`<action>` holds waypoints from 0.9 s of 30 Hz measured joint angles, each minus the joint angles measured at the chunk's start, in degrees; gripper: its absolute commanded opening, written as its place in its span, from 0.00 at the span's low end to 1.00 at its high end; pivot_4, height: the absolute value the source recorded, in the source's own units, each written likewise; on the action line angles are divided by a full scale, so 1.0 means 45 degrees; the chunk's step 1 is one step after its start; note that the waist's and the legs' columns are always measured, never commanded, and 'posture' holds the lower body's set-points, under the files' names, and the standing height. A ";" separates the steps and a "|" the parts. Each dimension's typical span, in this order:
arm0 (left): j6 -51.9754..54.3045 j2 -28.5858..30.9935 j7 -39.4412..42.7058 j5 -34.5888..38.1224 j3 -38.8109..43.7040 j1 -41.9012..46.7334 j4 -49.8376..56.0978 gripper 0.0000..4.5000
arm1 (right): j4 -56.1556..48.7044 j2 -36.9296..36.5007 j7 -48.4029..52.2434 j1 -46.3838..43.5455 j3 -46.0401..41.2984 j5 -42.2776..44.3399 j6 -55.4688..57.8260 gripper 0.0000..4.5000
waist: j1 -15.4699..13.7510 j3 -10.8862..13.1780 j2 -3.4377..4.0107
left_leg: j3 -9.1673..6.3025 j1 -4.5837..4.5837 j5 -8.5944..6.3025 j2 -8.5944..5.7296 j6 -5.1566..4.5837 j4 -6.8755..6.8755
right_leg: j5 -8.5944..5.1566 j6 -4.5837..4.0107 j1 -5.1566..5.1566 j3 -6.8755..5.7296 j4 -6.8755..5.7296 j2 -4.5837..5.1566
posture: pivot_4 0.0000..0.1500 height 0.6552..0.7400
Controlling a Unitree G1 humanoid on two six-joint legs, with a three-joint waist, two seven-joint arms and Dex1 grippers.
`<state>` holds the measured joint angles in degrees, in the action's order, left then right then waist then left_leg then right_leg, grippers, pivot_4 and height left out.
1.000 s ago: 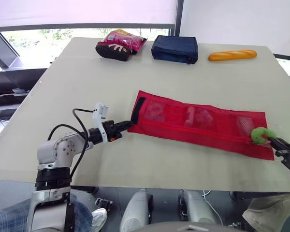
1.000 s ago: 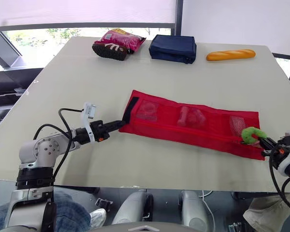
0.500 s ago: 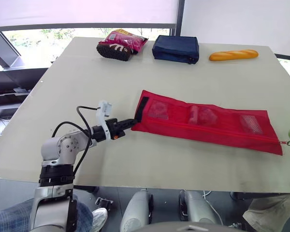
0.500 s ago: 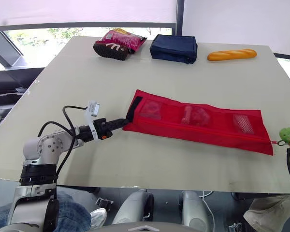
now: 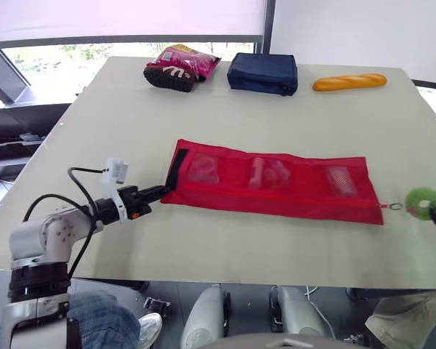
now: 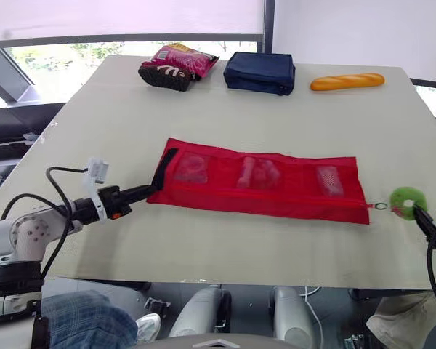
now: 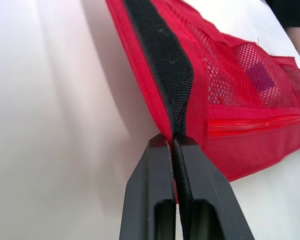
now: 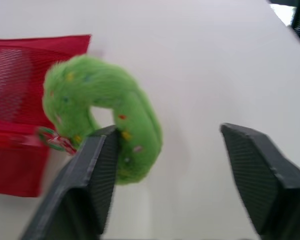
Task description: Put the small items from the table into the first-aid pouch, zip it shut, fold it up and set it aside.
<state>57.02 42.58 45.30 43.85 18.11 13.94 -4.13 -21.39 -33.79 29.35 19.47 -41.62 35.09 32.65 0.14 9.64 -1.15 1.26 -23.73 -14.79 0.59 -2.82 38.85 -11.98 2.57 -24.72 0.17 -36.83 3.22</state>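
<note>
Left eye view has the red pouch (image 5: 276,190) flat on the surface (image 5: 131,109), long axis running left-right, left claw (image 5: 158,192) pinching its black end strap (image 5: 176,163) and right claw (image 8: 168,132) spread beside the green ring pull (image 8: 100,100) at the other end.

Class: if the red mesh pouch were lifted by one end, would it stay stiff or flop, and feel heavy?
Probably floppy: the pouch is thin mesh lying flat on the table, and its black strap creases where the left gripper pinches it. Likely light: its pockets hold only a few small items. It would probably sag.
</note>
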 measured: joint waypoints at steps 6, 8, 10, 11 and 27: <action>-0.0131 0.0074 0.0006 -0.0031 0.0265 -0.0290 -0.0184 0.00 | -0.1337 0.0006 0.0870 0.1208 -0.0016 0.1832 0.1009 0.99 | 0.0001 0.0001 0.0000 | -0.0003 -0.0003 -0.0001 0.0001 0.0002 0.0004 | 0.0003 -0.0008 -0.0001 -0.0017 0.0000 0.0074 | 1.00 0.72; -0.0184 0.0198 0.0014 -0.0105 0.0418 -0.0394 -0.0265 0.00 | -0.1435 0.0010 0.0799 0.1280 -0.0016 0.1849 0.1028 0.99 | 0.0063 0.0001 -0.0001 | 0.0001 -0.0001 -0.0001 0.0001 0.0002 0.0003 | 0.0003 -0.0007 -0.0002 -0.0033 0.0000 0.0088 | 1.00 0.72; -0.0265 0.0285 0.0072 -0.0221 0.0473 -0.0474 -0.0351 0.00 | -0.1342 0.0092 0.0567 0.1191 -0.0016 0.1833 0.1023 0.99 | 0.0099 0.0001 -0.0001 | 0.0009 0.0002 -0.0001 0.0001 0.0002 0.0004 | 0.0004 -0.0005 -0.0001 -0.0067 0.0000 0.0117 | 1.00 0.72; -0.0302 0.0341 0.0160 -0.0263 0.0472 -0.0477 -0.0429 0.00 | -0.1272 0.0095 0.0491 0.1122 -0.0017 0.1904 0.1030 0.99 | 0.0099 0.0001 -0.0001 | 0.0009 0.0002 -0.0001 0.0001 0.0002 0.0004 | 0.0004 -0.0005 -0.0002 -0.0081 0.0000 0.0129 | 1.00 0.72; -0.2971 0.1556 0.2029 -0.1952 0.0211 0.0027 -0.1209 0.95 | -0.4076 0.2208 -0.2876 0.1415 0.3284 0.4282 0.2779 1.00 | 0.0032 0.0002 -0.0034 | 0.0008 -0.0014 -0.0003 0.0002 0.0005 0.0000 | 0.0030 -0.0050 -0.0012 -0.0205 0.0015 0.0272 | 1.00 0.72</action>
<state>43.65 49.59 54.43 35.06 19.06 14.06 -9.58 -39.73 -23.86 16.41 25.84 -26.85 54.35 45.15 0.28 9.66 -1.31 1.29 -23.80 -14.81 0.60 -2.80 38.86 -11.85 2.34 -24.78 -0.75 -36.77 4.45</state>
